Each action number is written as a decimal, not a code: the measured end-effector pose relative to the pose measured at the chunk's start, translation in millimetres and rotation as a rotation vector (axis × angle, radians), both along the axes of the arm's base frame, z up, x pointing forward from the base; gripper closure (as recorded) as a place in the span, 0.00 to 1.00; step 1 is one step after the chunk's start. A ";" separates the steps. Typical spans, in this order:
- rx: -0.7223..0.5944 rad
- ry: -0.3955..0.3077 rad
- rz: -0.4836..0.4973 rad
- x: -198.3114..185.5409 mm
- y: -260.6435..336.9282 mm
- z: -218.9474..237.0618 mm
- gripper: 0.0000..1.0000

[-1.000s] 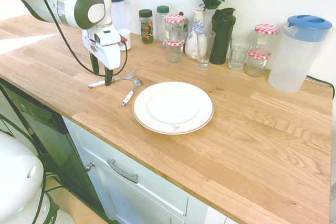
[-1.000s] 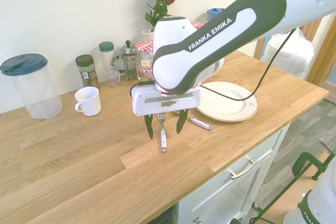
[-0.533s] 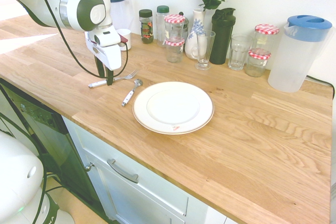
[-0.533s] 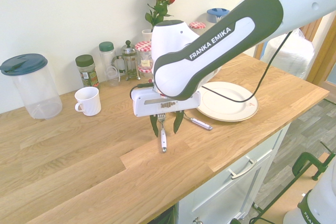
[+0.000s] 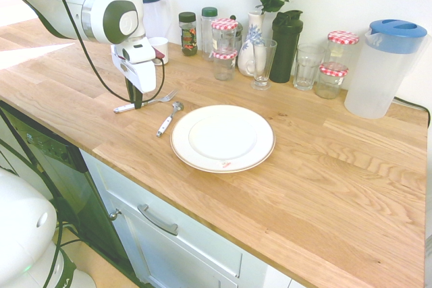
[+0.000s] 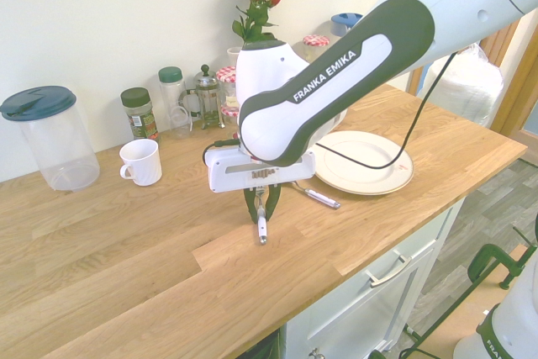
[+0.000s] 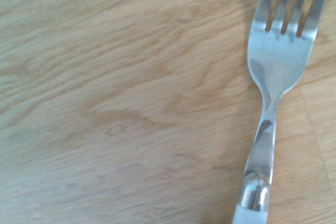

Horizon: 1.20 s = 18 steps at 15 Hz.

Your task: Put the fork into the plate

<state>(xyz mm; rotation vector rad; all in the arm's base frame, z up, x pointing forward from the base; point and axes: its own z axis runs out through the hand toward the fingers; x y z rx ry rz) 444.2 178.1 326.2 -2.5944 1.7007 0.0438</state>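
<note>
- The gripper (image 6: 261, 208) has closed in since a second ago: jaws still closing around the fork (image 6: 261, 220), which lies on the surface (image 5: 324, 166).
- A spoon (image 5: 169, 117) lies between fork and plate (image 5: 223, 137).

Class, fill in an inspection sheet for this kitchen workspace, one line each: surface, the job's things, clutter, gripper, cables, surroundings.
Surface: light wooden countertop, bare toward its front edge.
Job's things: slim silver fork with white handle lies flat on the wood; large round white plate with reddish rim line holds nothing.
Clutter: white-handled spoon between fork and plate; white mug; jars, glasses, a rose vase and two lidded plastic jugs along the wall.
Gripper: gripper closing around the fork's handle.
Cables: black cable hangs from the arm.
Surroundings: white cabinet drawers below.
</note>
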 end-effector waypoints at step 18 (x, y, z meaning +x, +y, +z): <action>0.022 -0.146 -0.100 5.0 -69.3 50.9 1.00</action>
